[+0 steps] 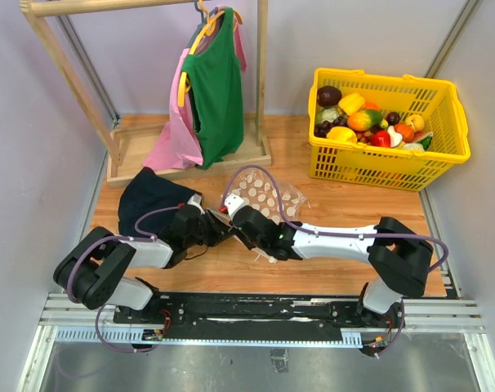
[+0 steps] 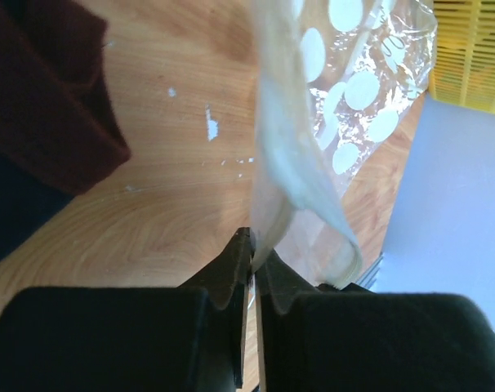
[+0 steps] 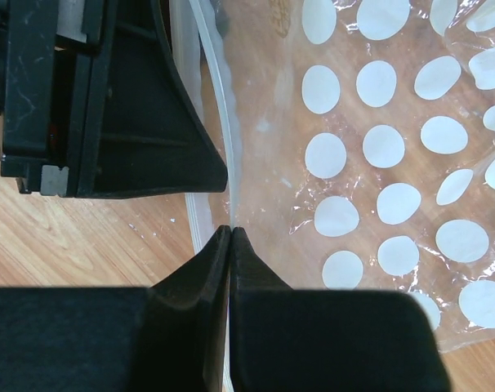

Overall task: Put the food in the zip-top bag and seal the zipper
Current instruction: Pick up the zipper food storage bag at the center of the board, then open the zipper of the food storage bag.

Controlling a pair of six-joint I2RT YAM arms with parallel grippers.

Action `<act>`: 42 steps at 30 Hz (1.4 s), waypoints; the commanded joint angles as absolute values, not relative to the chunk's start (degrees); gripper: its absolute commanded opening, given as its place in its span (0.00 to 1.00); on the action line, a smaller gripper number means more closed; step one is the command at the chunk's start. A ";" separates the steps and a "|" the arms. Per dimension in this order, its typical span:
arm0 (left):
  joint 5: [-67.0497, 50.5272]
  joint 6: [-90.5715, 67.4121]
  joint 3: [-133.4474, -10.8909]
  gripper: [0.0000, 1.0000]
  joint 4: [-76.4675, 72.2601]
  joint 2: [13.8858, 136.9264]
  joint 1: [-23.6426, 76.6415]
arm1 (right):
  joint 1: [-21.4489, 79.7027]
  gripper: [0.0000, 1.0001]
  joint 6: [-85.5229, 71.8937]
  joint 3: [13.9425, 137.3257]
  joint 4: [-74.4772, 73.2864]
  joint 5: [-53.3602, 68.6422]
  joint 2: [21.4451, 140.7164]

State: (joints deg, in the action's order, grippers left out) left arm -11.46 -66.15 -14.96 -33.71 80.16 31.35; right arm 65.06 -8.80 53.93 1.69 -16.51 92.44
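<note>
As both arms reach in low over the table [image 1: 337, 216], they meet nose to nose at the middle, the left forearm angling in from the left, the right one stretched long from the right. The left gripper [image 2: 249, 245] is pinched almost fully together, a fold of clear film caught between its tips. The right gripper [image 3: 230, 233] is squeezed tight too, a thin edge of plastic running up from between its closed fingers. The two sets of fingers stand just beside each other on the same edge.

What they hold is the zip-top bag [image 1: 270, 196], mid-table, ahead of the grippers. Its dotted body lies flat on the wood, spreading away from the fingers towards the far right. The held near-left edge is lifted off the surface. The zipper [image 3: 229, 163] runs along that edge as a pale, clear strip, curving up and away from the right fingertips. Whether it is pressed shut I can't tell.

Over at the far right, the yellow basket [image 1: 370, 167] carries the food [image 1: 370, 122], heaped together, well apart from the bag. A dark cloth [image 1: 149, 204] lies left of the bag.
</note>
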 commanded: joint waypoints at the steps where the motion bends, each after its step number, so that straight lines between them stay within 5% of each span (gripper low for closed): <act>1: -10.35 -64.74 -16.97 0.02 -35.93 78.86 32.41 | 65.03 0.01 -9.32 53.22 2.11 -17.58 91.05; 10: -4.94 -61.48 -21.98 0.01 -18.51 69.13 34.54 | 65.04 0.28 -7.95 53.35 -0.61 -22.74 89.08; 17: -2.05 -58.91 -26.72 0.01 -7.16 64.26 36.01 | 65.04 0.33 -7.27 53.43 -2.86 -25.13 85.28; 22: -0.82 -55.73 -32.02 0.01 1.61 61.58 36.38 | 65.04 0.29 -6.69 53.57 -4.61 -28.92 81.83; 29: -0.30 -51.63 -39.04 0.00 12.73 60.33 36.57 | 65.00 0.01 -7.54 55.42 -7.55 -29.61 77.85; 37: -0.15 -50.80 -43.90 0.30 15.82 58.05 36.82 | 65.03 0.01 -16.31 61.75 -13.12 -31.03 76.80; 42: 0.73 -51.61 -45.47 0.39 16.03 56.95 38.15 | 65.04 0.01 -23.75 64.75 -15.34 -31.71 77.12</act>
State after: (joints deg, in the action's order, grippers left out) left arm -0.67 -51.68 -43.31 14.94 58.57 36.51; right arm 65.06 -15.38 61.63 -12.23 -29.41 77.95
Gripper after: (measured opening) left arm 0.369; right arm 0.014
